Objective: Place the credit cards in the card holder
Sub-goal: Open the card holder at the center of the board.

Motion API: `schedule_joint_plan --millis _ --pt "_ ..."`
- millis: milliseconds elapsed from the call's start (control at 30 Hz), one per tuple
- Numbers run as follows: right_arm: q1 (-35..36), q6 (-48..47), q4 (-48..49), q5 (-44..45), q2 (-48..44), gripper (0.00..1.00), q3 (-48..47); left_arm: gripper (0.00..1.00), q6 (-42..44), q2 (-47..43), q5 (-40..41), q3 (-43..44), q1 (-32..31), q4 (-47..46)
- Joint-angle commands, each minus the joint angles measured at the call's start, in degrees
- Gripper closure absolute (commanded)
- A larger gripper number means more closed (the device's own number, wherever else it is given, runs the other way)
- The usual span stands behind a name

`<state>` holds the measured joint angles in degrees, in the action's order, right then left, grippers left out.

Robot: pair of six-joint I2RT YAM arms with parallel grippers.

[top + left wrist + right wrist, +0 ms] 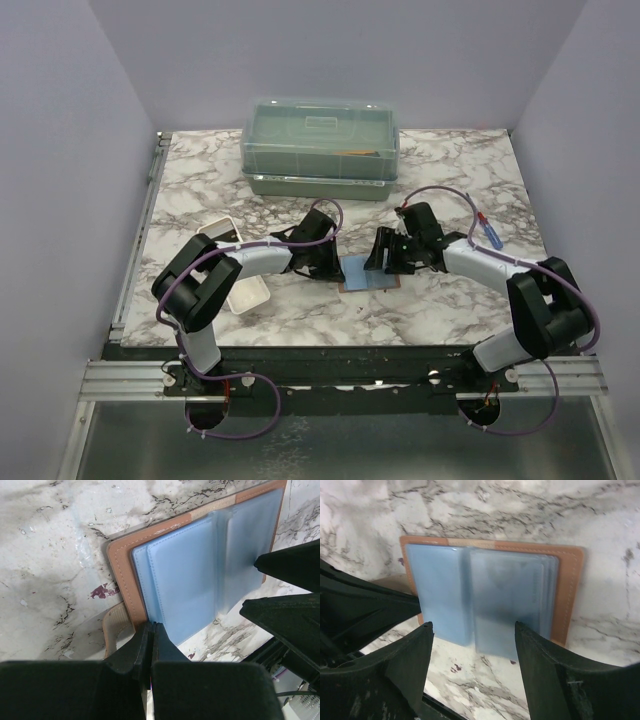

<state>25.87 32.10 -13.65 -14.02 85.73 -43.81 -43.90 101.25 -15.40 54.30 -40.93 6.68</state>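
The card holder (368, 272) lies unfolded and face up on the marble table (200, 190), about midway between the left and right edges and nearer the front edge than the back, in the gap between the two arms. Its brown border frames pale blue pockets (445, 590) and a stack of clear sleeves (510, 600). Whether any credit cards sit inside cannot be told through the cloudy plastic. The snap tab (116, 630) juts from the side of the card holder (200, 565) nearest the left arm.

The left gripper (151, 625), jaws pressed fully together, meets the brown border right beside that tab. Whether it pinches the leather or only bears down on it is unclear. The right gripper (472, 625) hangs with its jaws well apart at the other side of the card holder (565, 580), its fingers (535, 645) spanning the sleeves and closed on nothing. From above, the left gripper (328, 268) and right gripper (378, 262) face each other across the wallet.

A long white tray (250, 297) sits near the left edge, partly under the left arm. A translucent green lidded box (322, 140) stands at the back edge, and a small blue object (490, 235) lies toward the right edge.
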Motion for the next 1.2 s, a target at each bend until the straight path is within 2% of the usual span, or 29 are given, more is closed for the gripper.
schedule_joint_plan --millis 0,200,367,467,533,567,667,767,833,1033,1167 --pt "0.2 -0.9 3.5 -2.9 5.3 0.30 3.0 1.00 1.4 1.3 2.5 -1.0 0.5 2.2" --pt "0.9 3.6 12.8 -14.5 7.5 0.30 4.9 1.00 1.4 1.7 2.6 -1.0 0.6 2.2" --pt "0.9 10.9 28.9 -33.4 7.9 0.30 6.4 1.00 1.4 2.1 2.7 -1.0 0.6 2.2" --pt "0.9 14.9 35.2 -39.5 4.4 0.30 7.8 1.00 1.4 1.9 2.7 -1.1 0.6 2.2" --pt "0.8 13.0 31.1 -37.5 0.7 0.29 7.1 1.00 1.4 1.7 2.7 -1.3 0.6 2.2" --pt "0.9 10.7 24.9 -33.8 -0.7 0.29 5.8 1.00 1.5 1.6 2.7 -1.3 0.7 2.2" --pt "0.9 3.6 3.2 -12.5 -4.1 0.28 0.2 1.00 1.4 1.4 2.7 -1.3 0.7 2.2" --pt "0.9 1.7 -7.6 3.7 -5.8 0.26 -1.7 1.00 1.4 1.2 2.5 -1.2 0.7 2.2" --pt "0.8 0.8 -10.2 6.5 -6.4 0.25 -1.5 1.00 1.5 1.1 2.3 -1.2 0.7 2.2" --pt "0.8 2.3 -9.0 5.1 -7.2 0.24 0.3 1.00 1.1 -0.3 0.1 -0.2 0.8 2.4" --pt "0.8 4.9 -8.5 5.8 -9.0 0.29 2.0 0.93 1.2 -3.8 0.3 0.7 0.7 3.8"
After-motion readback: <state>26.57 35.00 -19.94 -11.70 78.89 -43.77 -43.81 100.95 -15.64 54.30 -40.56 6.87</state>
